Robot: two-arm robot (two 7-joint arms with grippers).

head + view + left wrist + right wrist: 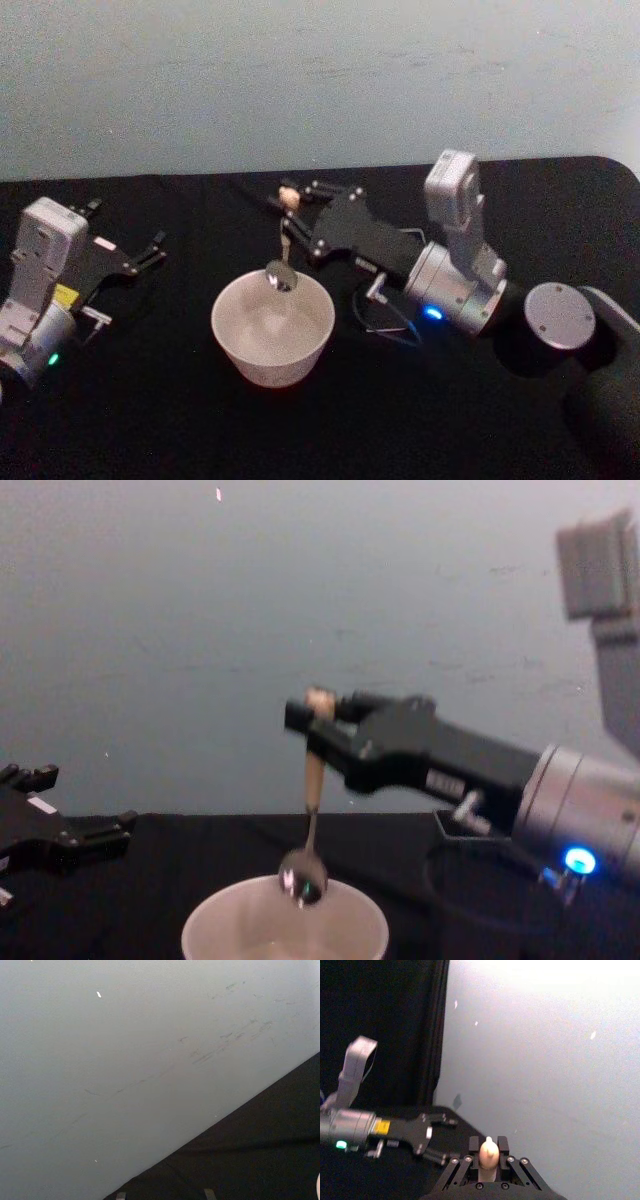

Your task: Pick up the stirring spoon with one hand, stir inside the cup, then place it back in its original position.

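Chest view: right gripper (318, 720) is clenching the spoon (313, 770) upright, its bowl hanging at the cup (205, 925) rim. Left gripper (153, 251) is idling, fingers spread, left of the cup.

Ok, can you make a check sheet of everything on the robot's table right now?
Surface: black table.
Job's things: cream-white cup stands upright mid-table; stirring spoon hangs upright, its metal bowl at the cup's far rim.
Other things: dark, open-topped square holder right of the cup, partly hidden behind the right arm.
Grippers: right gripper above the cup, jaws shut on the spoon's wooden handle just under the bear-head; left gripper parked at the table's left, jaws open.
Cables: thin dark cable loops beside the right wrist.
Surroundings: pale grey wall behind, with faint scuff marks.
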